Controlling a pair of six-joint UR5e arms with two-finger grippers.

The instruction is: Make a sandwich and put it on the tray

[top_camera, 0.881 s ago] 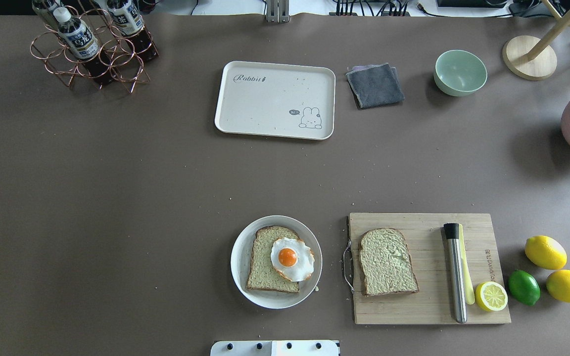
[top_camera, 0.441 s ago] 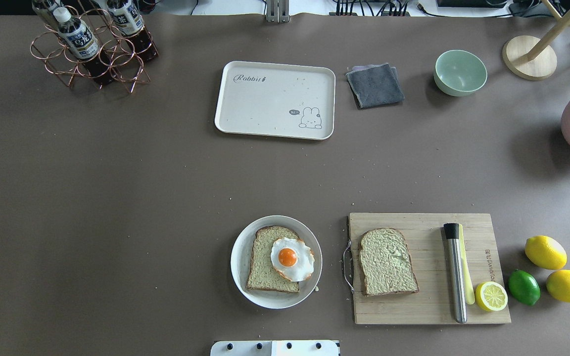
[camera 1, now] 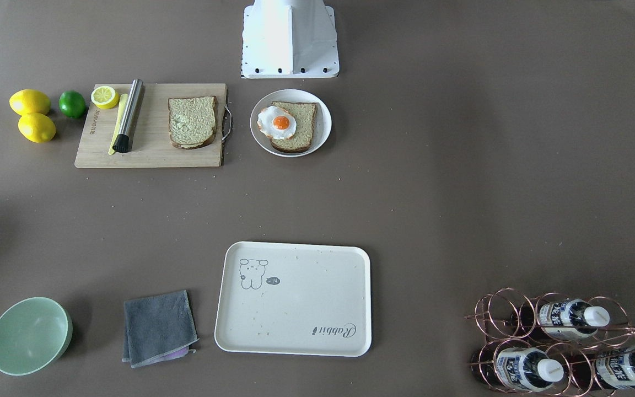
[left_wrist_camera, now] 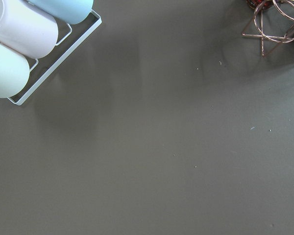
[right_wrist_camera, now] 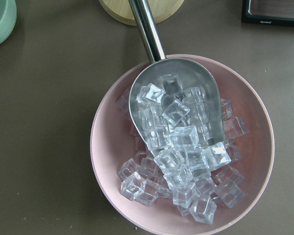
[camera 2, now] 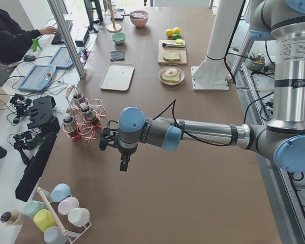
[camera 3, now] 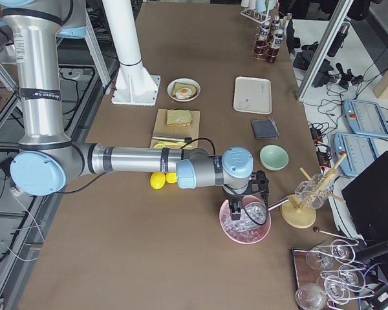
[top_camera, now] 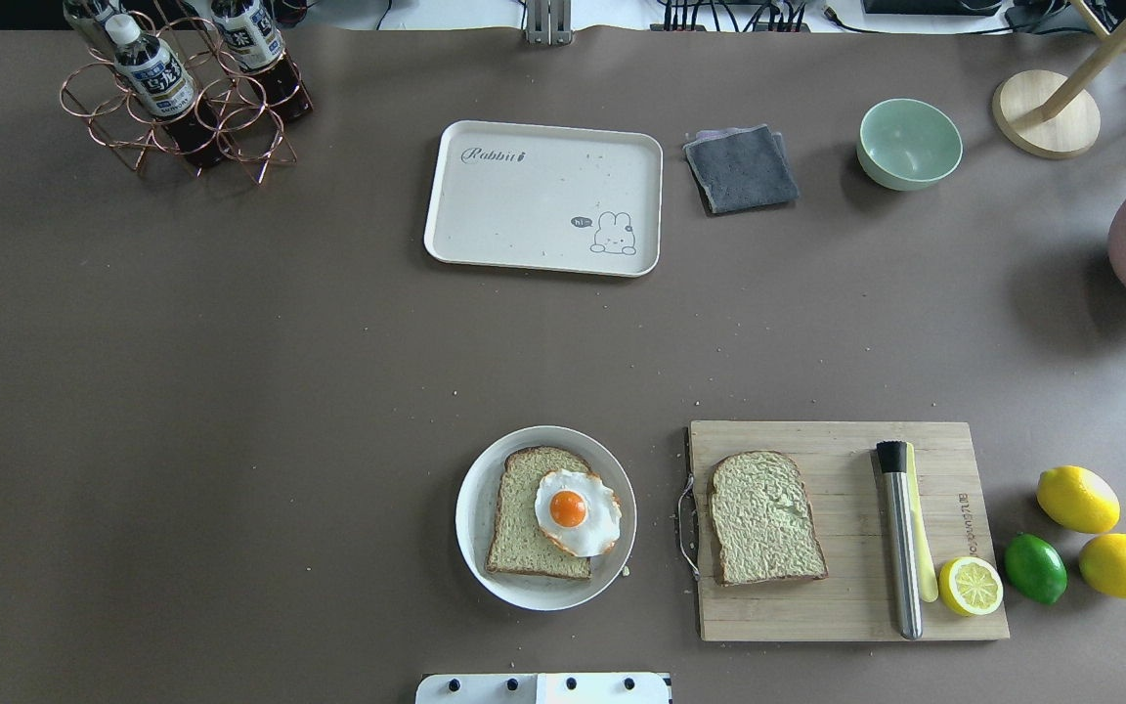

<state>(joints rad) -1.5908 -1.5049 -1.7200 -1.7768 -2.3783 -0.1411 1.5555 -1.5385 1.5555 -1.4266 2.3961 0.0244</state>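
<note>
**Cream-white tray [top_camera: 524, 205] waiting; sandwich half-stacked at robot-side edge**

Stack so far: fried egg [top_camera: 578, 511] lies on one bread slice [top_camera: 519, 523] on the round plate [top_camera: 466, 528], mid robot-side edge. The second slice [top_camera: 766, 518] lies on the cutting board [top_camera: 846, 606] just beside, toward the right end, probably staged as the cap. Tray sits mid operators' edge, well apart: drop-off spot.

Arms: left gripper [camera 2: 123, 165] hangs over the left end, right gripper [camera 3: 241, 205] over the pink ice bowl [camera 3: 227, 231] at the right end, likely parked away from the food. Claws spread or pressed together: cannot tell.

"Rabbit" in dark script on the cream tray [top_camera: 524, 205], tiny "hi" speech bubble [top_camera: 581, 222] beside its line-drawn animal, engraved lettering along one edge of the wooden cutting board [top_camera: 846, 606] too small to read, printed bottle labels [top_camera: 157, 78] illegible.
</note>
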